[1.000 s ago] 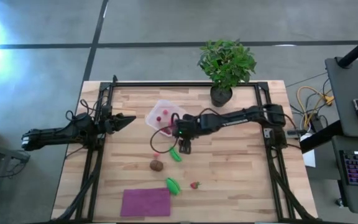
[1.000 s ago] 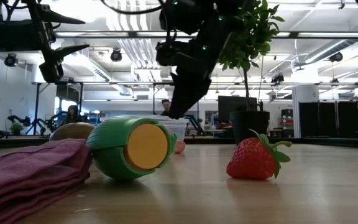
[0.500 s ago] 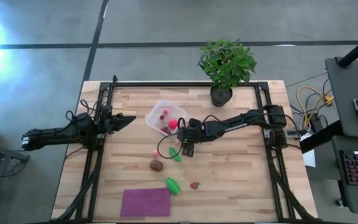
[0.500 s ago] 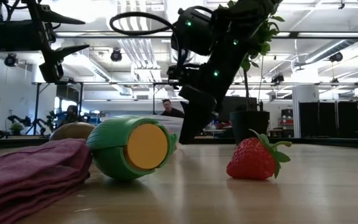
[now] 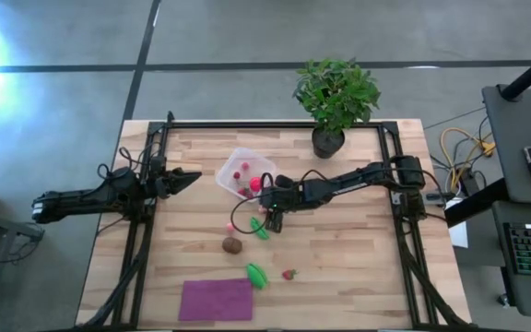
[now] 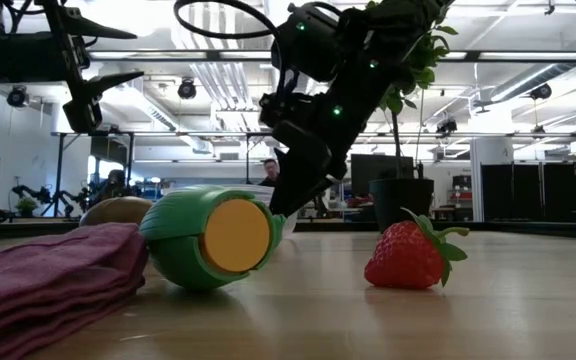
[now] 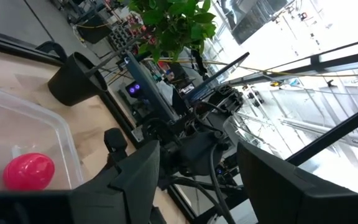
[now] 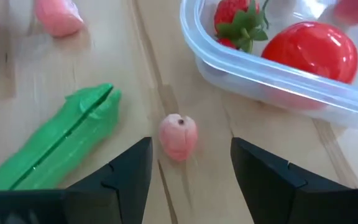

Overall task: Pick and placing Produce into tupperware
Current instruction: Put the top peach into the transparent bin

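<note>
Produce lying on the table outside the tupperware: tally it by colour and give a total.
Green pieces: 2
Pink bits: 2
Brown oval: 1
Red strawberry: 1
Total: 6

no readable text, labels, brands or numbers on anything in view

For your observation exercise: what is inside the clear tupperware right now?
Inside the tupperware lie a red ball, a strawberry and a pinkish piece at the picture's edge. The tub's far side is out of the right wrist view.
</note>
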